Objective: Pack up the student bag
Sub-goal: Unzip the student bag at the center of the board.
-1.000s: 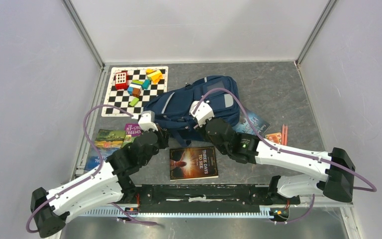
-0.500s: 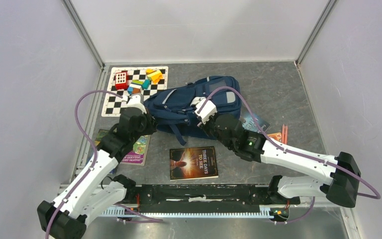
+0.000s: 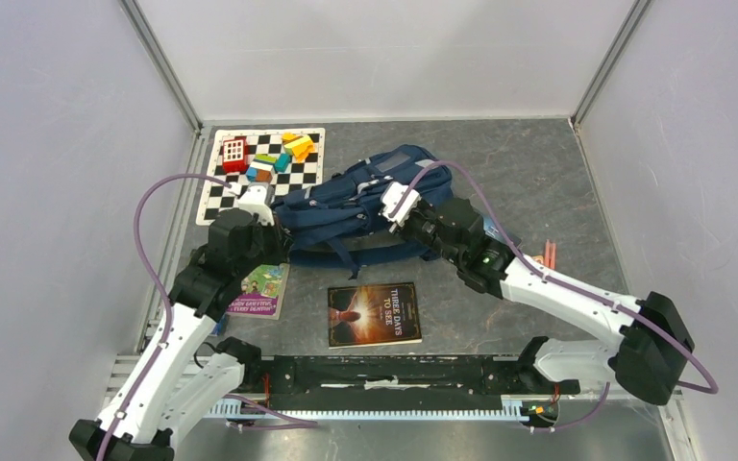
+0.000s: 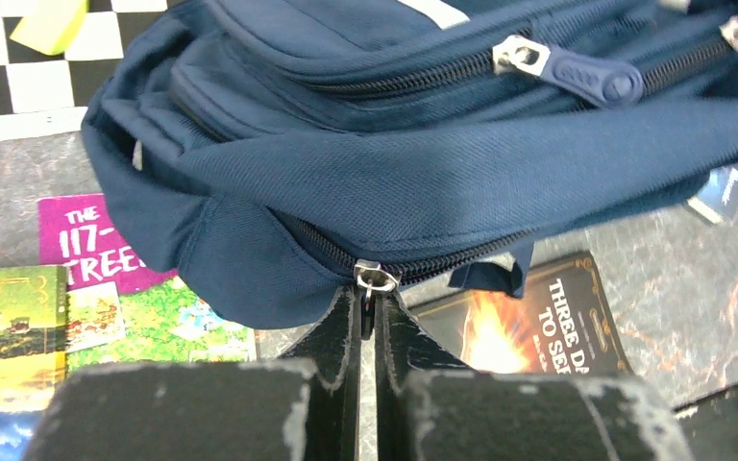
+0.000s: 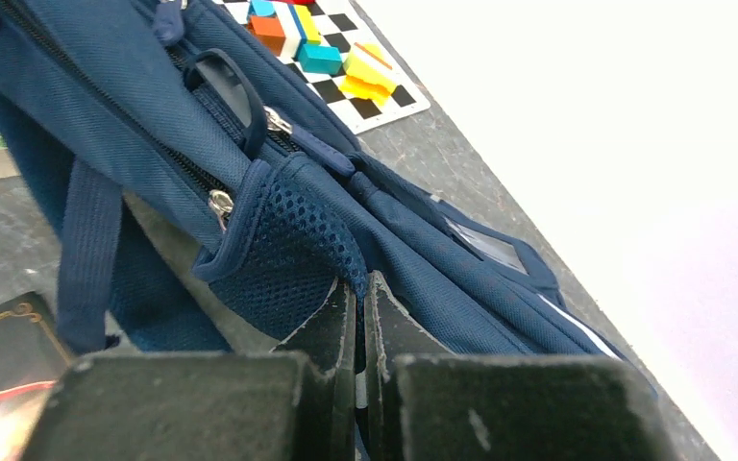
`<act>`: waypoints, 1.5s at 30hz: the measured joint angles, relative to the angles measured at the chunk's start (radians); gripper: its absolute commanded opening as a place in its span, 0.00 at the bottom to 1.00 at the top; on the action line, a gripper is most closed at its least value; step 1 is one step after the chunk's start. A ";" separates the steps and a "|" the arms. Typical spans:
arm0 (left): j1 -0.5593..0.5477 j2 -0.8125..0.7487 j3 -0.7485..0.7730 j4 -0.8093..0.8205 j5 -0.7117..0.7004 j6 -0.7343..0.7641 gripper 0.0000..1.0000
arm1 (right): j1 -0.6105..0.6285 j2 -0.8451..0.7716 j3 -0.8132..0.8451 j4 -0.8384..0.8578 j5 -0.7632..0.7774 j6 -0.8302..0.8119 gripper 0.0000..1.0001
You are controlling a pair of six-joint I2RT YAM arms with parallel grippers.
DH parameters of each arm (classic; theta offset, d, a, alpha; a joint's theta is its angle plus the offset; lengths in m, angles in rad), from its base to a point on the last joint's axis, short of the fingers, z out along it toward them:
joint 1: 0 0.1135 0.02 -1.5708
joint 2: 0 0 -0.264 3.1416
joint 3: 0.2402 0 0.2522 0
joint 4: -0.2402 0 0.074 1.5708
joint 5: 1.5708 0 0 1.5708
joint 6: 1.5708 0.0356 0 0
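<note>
The navy student bag (image 3: 351,197) lies mid-table, pulled long between both arms. At its left end my left gripper (image 3: 271,230) is shut on a metal zipper pull (image 4: 376,279), which sits at the corner of a closed zipper on the bag's lower edge (image 4: 250,259). My left gripper (image 4: 366,294) has the pull's tab pinched between its tips. My right gripper (image 3: 419,223) is near the bag's middle. There my right gripper (image 5: 359,284) is shut on the bound edge of a mesh side pocket (image 5: 293,245), lifting the fabric.
A chessboard mat (image 3: 219,187) with several coloured blocks (image 3: 274,161) lies at the back left. A dark book (image 3: 374,314) lies in front of the bag. Colourful books (image 3: 261,291) lie left, another book (image 3: 498,235) and orange items (image 3: 544,257) lie right.
My left gripper has swung left and back, dragging the zipper pull along the bag's edge. My right gripper has moved back with the fabric, and the bag is stretched out longer.
</note>
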 measured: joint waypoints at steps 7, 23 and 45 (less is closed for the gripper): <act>0.014 0.008 -0.047 0.008 0.173 0.062 0.02 | -0.091 0.108 0.002 0.072 -0.058 -0.047 0.37; 0.020 0.049 -0.084 0.025 0.420 0.092 0.02 | -0.028 -0.096 -0.056 0.029 -0.229 -0.037 0.98; 0.021 0.069 -0.093 0.053 0.533 0.092 0.02 | 0.237 0.267 0.073 0.053 -0.112 -0.301 0.51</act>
